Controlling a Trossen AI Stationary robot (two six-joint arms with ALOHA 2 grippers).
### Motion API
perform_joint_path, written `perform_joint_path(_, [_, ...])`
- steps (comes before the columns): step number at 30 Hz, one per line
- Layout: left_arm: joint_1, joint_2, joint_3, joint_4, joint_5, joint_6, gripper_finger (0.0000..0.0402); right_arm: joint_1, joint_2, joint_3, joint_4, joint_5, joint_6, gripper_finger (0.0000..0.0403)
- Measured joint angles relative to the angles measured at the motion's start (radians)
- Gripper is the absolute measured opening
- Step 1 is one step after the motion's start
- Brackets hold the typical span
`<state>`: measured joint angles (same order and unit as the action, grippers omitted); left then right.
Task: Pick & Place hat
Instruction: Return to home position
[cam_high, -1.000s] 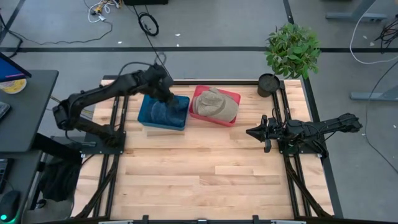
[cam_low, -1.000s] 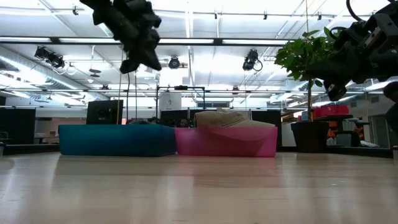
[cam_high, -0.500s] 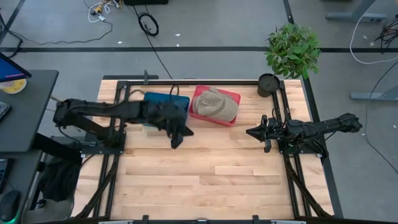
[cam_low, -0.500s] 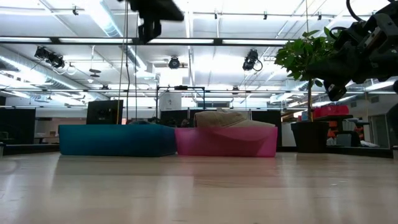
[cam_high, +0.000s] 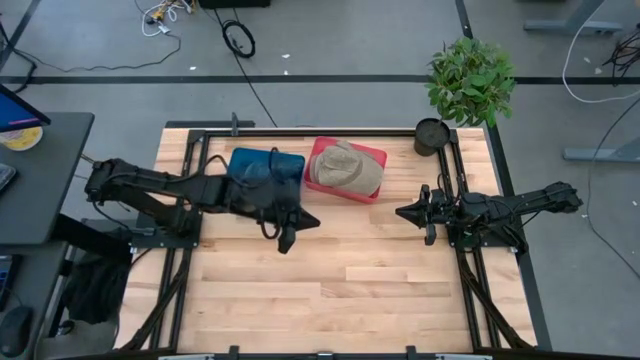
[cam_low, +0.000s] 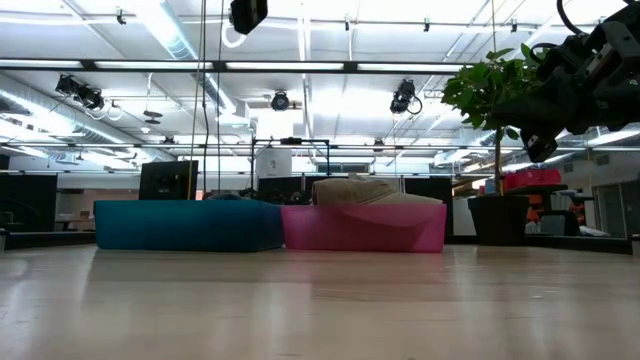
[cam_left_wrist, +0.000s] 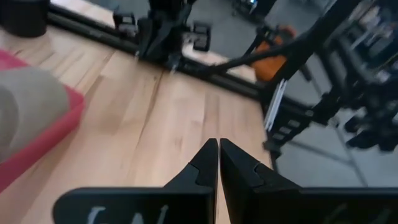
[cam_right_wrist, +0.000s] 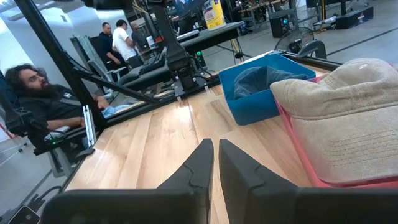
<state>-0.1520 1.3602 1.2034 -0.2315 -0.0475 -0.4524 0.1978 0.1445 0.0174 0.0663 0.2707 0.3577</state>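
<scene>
Left end effector (cam_high: 308, 222): you have it hanging over the worktop (cam_high: 330, 290), just in front of the blue bin (cam_high: 250, 160), pointing toward the right arm. Its arm lies across the bin's near edge. In the left wrist view its fingers (cam_left_wrist: 208, 157) are pressed together with nothing between them. In the low view only a dark piece of this arm shows, high up.

Blue bin: back left of the worktop. The blue cap (cam_right_wrist: 256, 78) lies crumpled inside it, mostly below the rim.

Red bin (cam_high: 372, 157): right beside the blue bin, sides touching in the low view. The brown cap (cam_high: 345, 170) sits in it, crown up and rising above the rim.

Right end effector (cam_high: 403, 212): you see it at the right side of the worktop, off the surface, pointing toward the centre. Its fingers (cam_right_wrist: 199, 158) are closed flat against each other and carry nothing.

Plant (cam_high: 470, 75): in a dark pot at the back right corner.

Beyond the worktop, the right wrist view shows a seated person (cam_right_wrist: 46, 93) and two standing people (cam_right_wrist: 121, 40).
</scene>
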Motion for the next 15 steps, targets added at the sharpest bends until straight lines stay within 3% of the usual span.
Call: perform_joint_path(15, [0.063, -0.001, 0.0, 0.262, 0.001, 0.072, 0.0016, 0.0, 0.0, 0.0, 0.0, 0.0, 0.0, 0.0031])
